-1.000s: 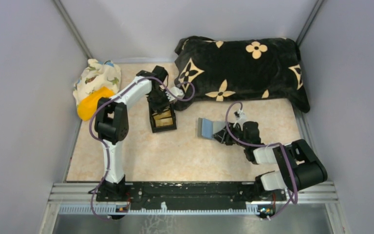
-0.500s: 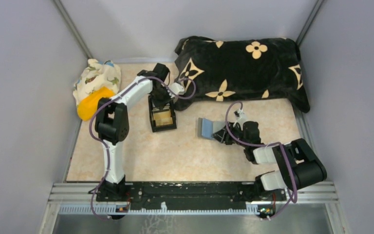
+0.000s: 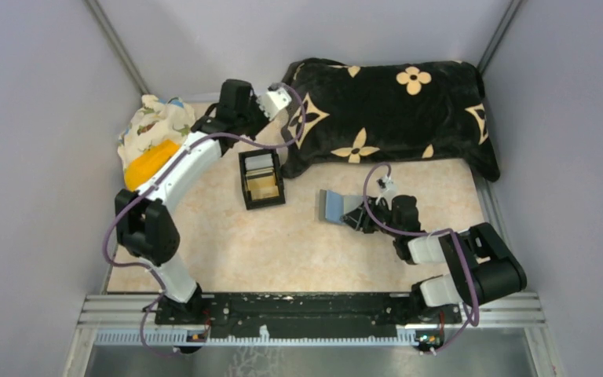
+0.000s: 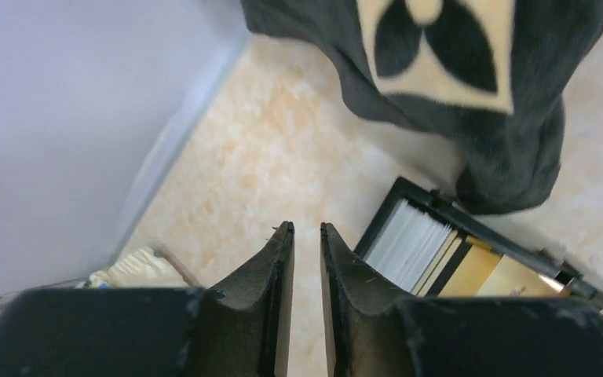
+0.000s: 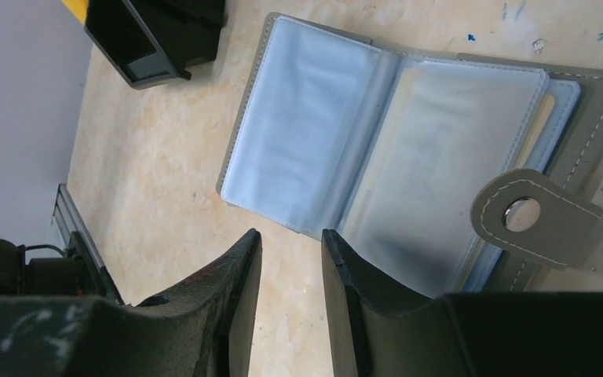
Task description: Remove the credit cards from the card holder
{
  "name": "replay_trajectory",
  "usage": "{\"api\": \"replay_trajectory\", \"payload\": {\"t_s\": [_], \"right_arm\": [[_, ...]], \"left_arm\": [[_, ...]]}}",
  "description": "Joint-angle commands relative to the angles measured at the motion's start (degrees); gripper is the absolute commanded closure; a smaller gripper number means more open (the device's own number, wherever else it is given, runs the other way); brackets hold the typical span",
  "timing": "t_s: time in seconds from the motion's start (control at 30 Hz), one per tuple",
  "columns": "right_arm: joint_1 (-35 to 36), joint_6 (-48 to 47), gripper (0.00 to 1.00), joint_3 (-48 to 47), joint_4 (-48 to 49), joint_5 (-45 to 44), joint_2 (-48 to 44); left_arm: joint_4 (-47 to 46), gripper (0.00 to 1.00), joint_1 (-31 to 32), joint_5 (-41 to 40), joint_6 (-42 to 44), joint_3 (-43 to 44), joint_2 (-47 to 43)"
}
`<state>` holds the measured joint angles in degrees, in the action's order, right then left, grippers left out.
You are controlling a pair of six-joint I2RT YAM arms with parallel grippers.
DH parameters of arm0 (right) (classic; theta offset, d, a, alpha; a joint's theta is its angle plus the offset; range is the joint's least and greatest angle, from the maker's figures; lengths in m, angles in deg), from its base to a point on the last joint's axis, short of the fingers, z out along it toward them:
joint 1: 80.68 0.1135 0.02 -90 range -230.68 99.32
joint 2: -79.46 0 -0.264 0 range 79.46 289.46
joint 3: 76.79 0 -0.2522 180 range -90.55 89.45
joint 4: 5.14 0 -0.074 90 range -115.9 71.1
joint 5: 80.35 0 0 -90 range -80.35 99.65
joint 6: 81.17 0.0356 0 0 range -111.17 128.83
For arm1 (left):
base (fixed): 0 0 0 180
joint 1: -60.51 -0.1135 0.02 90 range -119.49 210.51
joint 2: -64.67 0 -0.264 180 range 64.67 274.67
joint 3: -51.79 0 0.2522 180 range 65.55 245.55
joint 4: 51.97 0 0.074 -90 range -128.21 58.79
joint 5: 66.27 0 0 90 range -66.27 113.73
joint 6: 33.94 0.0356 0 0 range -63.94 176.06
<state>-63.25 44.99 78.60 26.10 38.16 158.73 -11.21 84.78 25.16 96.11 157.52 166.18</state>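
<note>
One card holder (image 5: 377, 157) lies open on the desk (image 3: 283, 243), a little right of centre. It is on the near side of the pillow (image 3: 385, 110) and well apart from the black box (image 3: 261, 179) to its left. Its cover is grey with pale stitching along the edge. Two light-blue, see-through plastic sleeve faces are spread flat across the inside. A tan card edge shows behind the right-hand sleeve. One grey snap tab (image 5: 535, 218) with a single round metal stud sticks out on the holder's right side.

The right end effector (image 5: 290, 234) sits low at the holder's near edge. Its two fingers are slightly parted and nothing is visible between them. I cannot tell whether a finger touches the sleeve.

The left end effector (image 4: 307, 228) is left of centre, beside the pillow's left corner and beyond the box. Its fingers have only a thin slit between them and hold nothing.

The one black box stands open. It holds a stack of white cards in its far section and gold-coloured pieces in its near section.

The one pillow is black with cream flower motifs, three whole and the others cut off at the edges. One printed cloth bundle (image 3: 157, 124) lies at the far left, with a yellow object (image 3: 148, 165) against its near side.
</note>
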Motion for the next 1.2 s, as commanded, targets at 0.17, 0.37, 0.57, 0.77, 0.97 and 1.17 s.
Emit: {"api": "replay_trajectory", "payload": {"t_s": [0.17,0.37,0.57,0.77,0.97,1.17], "right_arm": [[-0.2,-1.9,0.48,-1.1,-3.8,-6.8,-11.7],[-0.1,-10.3,0.34,-9.2,-22.4,-21.0,-19.0],[-0.2,-9.1,0.41,-13.3,-32.0,-31.4,-18.3],[0.0,-5.9,0.47,-12.2,-32.2,-28.0,-18.5],[1.2,-7.5,0.48,-10.9,-33.4,-28.0,-25.4],[5.2,-8.9,0.49,-12.7,-34.2,-29.0,-24.6]], "left_arm": [[-41.6,0.30,4.7,25.4,-35.2,-22.3,-15.8],[-40.5,0.27,20.8,1.8,-39.8,-22.4,-12.8],[-61.6,0.01,14.0,12.7,-65.7,-39.6,-8.2],[-59.0,0.01,16.9,17.0,-65.8,-36.9,-3.1],[-53.8,0.16,20.6,13.5,-63.7,-31.7,-0.7],[-50.5,0.47,20.8,10.4,-65.2,-30.5,6.0]]}}
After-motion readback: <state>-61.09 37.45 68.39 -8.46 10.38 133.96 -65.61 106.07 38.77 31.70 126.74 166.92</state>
